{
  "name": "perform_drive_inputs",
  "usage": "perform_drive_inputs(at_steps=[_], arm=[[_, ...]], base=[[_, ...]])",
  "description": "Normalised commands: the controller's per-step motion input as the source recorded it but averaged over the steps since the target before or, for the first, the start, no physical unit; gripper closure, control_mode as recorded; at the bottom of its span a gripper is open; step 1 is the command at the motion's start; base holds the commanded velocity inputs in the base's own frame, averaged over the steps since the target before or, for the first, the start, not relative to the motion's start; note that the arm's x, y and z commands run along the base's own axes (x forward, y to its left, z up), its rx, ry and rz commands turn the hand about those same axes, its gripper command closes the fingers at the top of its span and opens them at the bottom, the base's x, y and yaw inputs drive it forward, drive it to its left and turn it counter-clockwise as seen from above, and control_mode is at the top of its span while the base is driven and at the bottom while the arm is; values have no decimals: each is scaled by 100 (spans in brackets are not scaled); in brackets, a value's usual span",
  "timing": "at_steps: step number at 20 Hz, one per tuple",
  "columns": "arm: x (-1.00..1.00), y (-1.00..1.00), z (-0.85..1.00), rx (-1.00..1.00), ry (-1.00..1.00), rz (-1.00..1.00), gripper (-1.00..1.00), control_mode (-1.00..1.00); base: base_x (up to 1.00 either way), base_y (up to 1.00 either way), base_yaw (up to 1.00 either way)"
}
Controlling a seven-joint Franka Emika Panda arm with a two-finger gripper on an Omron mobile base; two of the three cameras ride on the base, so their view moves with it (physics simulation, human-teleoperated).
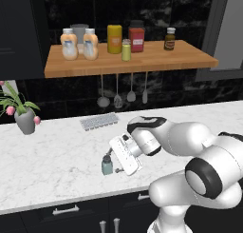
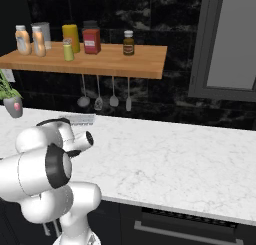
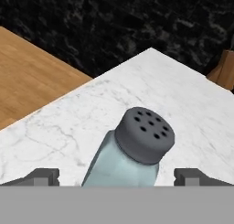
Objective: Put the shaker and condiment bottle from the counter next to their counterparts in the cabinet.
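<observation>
Standing between open hand (image 3: 117, 176) fingers: shaker (image 3: 132, 154).

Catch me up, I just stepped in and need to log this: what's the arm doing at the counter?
The white arm has lowered its tool around the small teal shaker on the marble counter. The tool is open, with a finger on each side of the shaker, which stands upright, not gripped. Two orange bottles already stand side by side on the wooden shelf, near the yellow-green shaker.
</observation>
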Motion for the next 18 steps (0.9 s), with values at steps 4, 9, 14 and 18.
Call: perform_drive_inputs(at_steps=[4, 9, 14, 18], arm=[[0, 20, -13, 7, 6, -6, -100, -100], [0, 17, -20, 7, 8, -6, 100, -100], [0, 10, -27, 6, 6, -6, 100, -100], [0, 1, 5, 10, 9, -6, 100, -100]], base=[[0, 0, 0], [0, 0, 0], [0, 0, 0], [0, 0, 0]])
